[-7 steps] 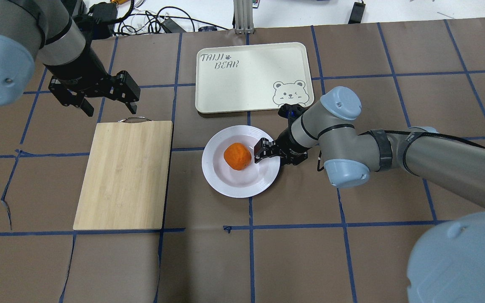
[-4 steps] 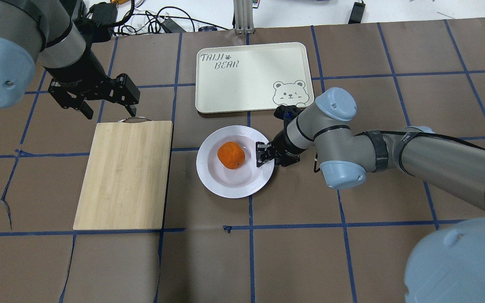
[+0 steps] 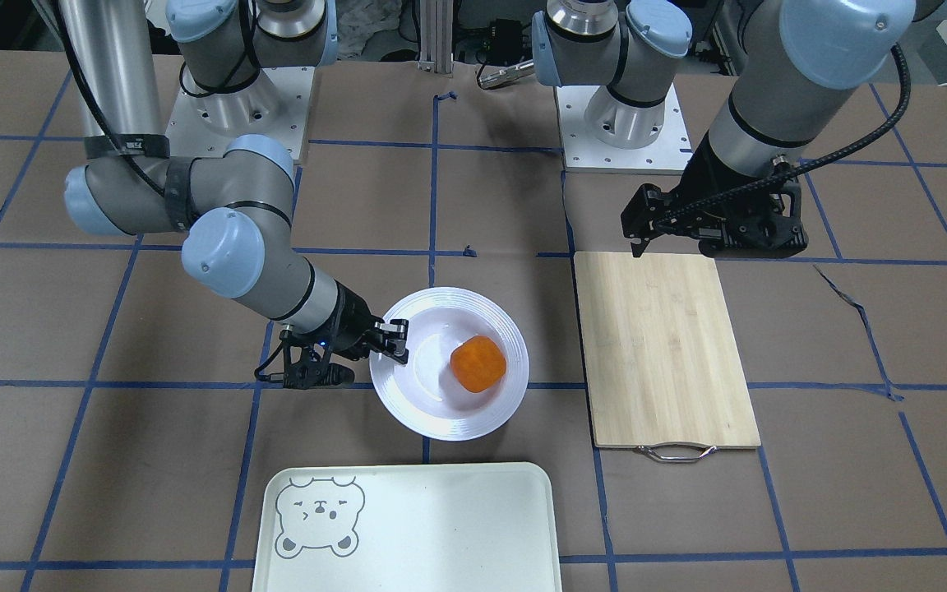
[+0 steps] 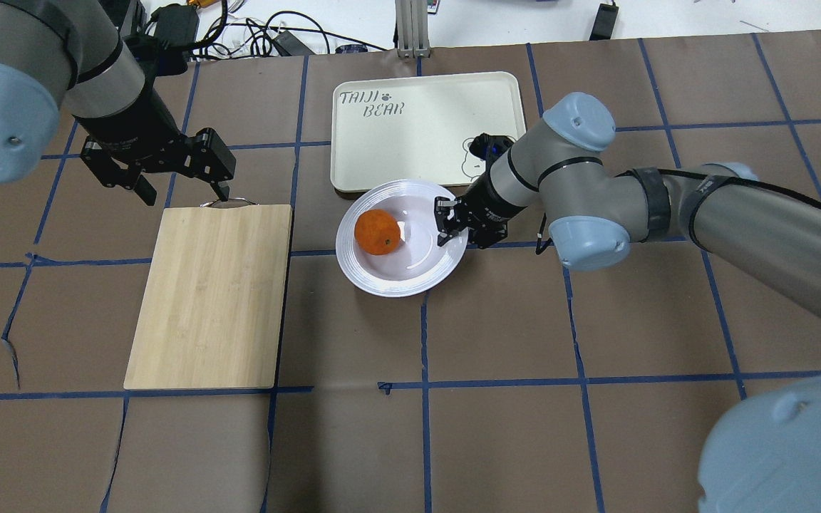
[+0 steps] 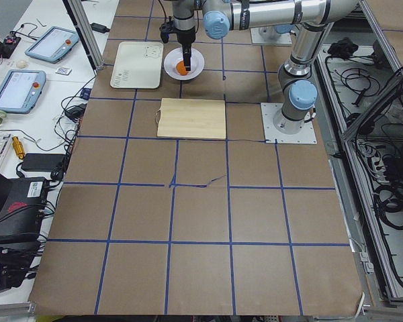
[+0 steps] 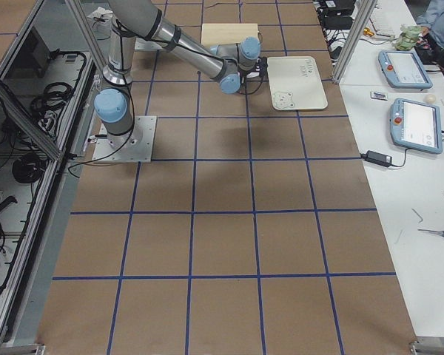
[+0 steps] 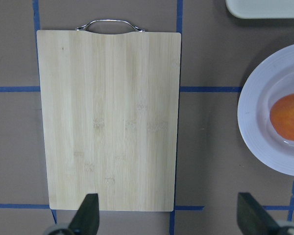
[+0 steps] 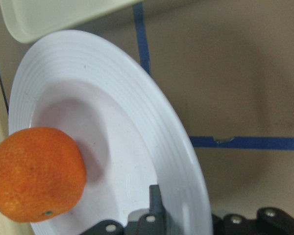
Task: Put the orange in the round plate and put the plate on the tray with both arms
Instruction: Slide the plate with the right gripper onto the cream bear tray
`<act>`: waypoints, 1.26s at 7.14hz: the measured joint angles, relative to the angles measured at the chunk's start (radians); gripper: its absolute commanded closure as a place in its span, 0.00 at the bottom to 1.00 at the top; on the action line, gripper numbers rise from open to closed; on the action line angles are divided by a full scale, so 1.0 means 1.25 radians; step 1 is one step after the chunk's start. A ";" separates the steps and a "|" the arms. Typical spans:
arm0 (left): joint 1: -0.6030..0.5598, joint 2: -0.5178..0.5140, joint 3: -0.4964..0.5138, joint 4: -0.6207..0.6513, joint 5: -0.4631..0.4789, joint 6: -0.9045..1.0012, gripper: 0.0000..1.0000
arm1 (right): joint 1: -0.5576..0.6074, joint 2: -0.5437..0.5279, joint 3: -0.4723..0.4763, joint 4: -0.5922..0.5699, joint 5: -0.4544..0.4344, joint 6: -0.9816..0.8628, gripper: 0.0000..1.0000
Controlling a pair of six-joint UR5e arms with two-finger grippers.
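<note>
The orange (image 4: 377, 231) lies in the left part of the white round plate (image 4: 396, 288), which hangs tilted above the table. My right gripper (image 4: 446, 224) is shut on the plate's right rim; the right wrist view shows a finger (image 8: 154, 208) pressed on the rim (image 8: 152, 112) with the orange (image 8: 36, 174) beside it. The plate's far edge overlaps the near edge of the pale tray (image 4: 425, 114) with the bear face. My left gripper (image 4: 182, 187) hangs open and holds nothing, above the handle end of the cutting board; its fingertips (image 7: 88, 218) stand far apart.
A bamboo cutting board (image 4: 211, 296) with a metal handle (image 4: 226, 202) lies left of the plate. Cables and gear sit behind the table's far edge. Brown paper with blue tape lines covers the table (image 4: 524, 427).
My right gripper has carried the plate up and towards the tray, so its far rim now overlaps the tray. The orange rolled to the plate's left side. The left arm barely moved.
</note>
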 measured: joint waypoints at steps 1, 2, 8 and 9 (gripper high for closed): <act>0.000 0.000 0.000 0.000 0.000 0.000 0.00 | -0.015 0.003 -0.055 0.042 0.008 0.001 1.00; 0.000 0.000 0.000 0.000 0.000 0.000 0.00 | -0.026 0.021 -0.114 0.067 0.011 0.007 1.00; 0.000 0.000 -0.001 -0.001 0.001 0.001 0.00 | -0.035 0.324 -0.496 0.078 -0.012 0.054 0.31; 0.000 0.000 -0.002 -0.001 0.001 0.002 0.00 | -0.035 0.329 -0.501 0.078 -0.031 0.064 0.15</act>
